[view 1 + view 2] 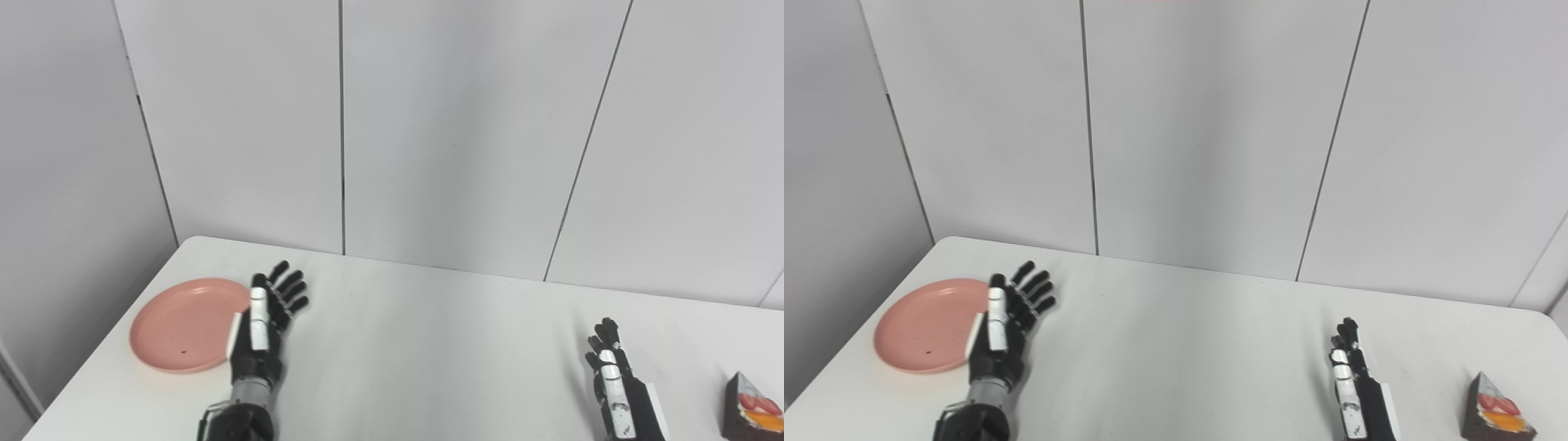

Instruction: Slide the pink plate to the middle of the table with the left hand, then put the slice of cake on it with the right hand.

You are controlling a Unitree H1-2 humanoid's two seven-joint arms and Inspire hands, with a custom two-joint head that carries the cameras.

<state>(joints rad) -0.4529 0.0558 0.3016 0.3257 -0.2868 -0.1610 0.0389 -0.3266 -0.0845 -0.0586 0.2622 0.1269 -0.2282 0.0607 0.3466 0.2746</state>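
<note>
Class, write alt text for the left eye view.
A robot's open left hand hovers beside a pink plate on a white table; its right hand waits, fingers straight, near a cake slice.

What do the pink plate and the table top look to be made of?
Pink plate: probably plastic or melamine, going by its matte, even colour, thin raised rim and lack of any glassy shine. Table: smooth white laminate or painted board, with a faint soft sheen and rounded corner; the exact material is unclear.

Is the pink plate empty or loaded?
Empty: the pink plate shows bare pink surface; the cake slice sits far right.
</note>
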